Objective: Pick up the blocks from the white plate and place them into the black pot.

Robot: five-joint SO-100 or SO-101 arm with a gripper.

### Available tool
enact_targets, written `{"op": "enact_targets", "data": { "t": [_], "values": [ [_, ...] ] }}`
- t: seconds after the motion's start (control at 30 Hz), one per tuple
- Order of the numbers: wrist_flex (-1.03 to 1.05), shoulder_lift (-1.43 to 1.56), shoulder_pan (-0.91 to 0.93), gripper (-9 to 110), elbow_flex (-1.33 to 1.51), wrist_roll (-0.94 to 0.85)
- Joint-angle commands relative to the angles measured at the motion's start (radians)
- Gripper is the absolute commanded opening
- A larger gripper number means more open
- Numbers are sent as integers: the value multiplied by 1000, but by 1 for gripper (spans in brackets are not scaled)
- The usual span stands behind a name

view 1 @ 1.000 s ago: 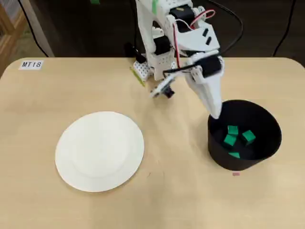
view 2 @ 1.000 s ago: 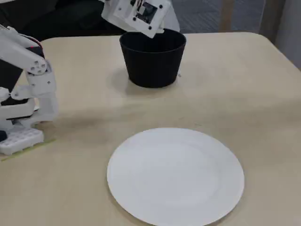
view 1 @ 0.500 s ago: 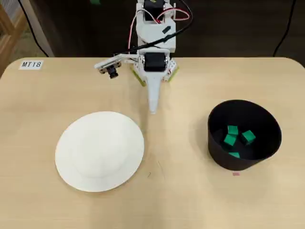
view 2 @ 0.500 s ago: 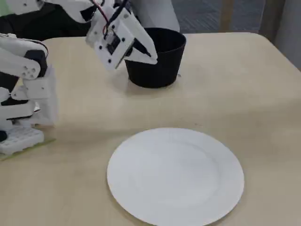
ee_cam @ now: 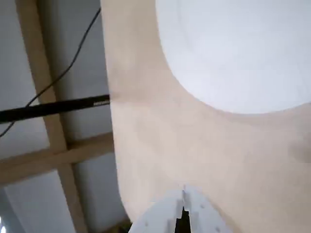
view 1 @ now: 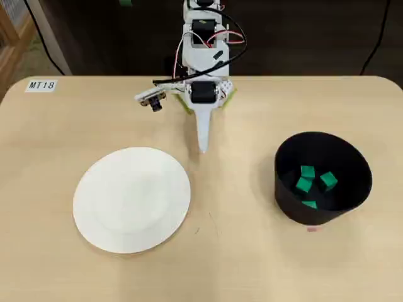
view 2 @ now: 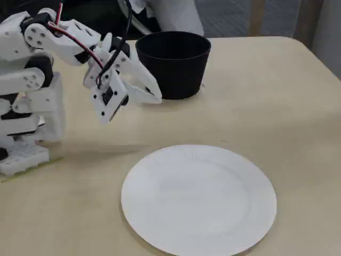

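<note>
Toward the counter's (view 1: pixel 239 264) right edge: blocks (view 1: pixel 313 182) in the pot (view 1: pixel 289 195), plate (view 1: pixel 132 199) bare.
The overhead view shows four green blocks inside the pot; the job looks finished. The claw (view 1: pixel 203 148) hangs pressed together, empty, near the counter's back edge.

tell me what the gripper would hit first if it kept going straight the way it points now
Probably bare table. In the overhead view the shut gripper points down the gap between the white plate and the black pot, meeting neither. Its height is unclear.
</note>
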Motion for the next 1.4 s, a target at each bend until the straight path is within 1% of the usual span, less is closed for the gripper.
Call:
{"op": "enact_targets", "data": {
  "t": [0.0,0.13,0.43,0.77,0.97,1.37],
  "values": [
    [3,23,3,-2,14,-14],
    [-15,23,37,-2,52,-25],
    [-87,23,28,-2,107,8],
    [-97,23,28,-2,112,0],
    [-167,23,28,-2,135,-5],
    [-167,23,28,-2,135,-5]
  ]
}}
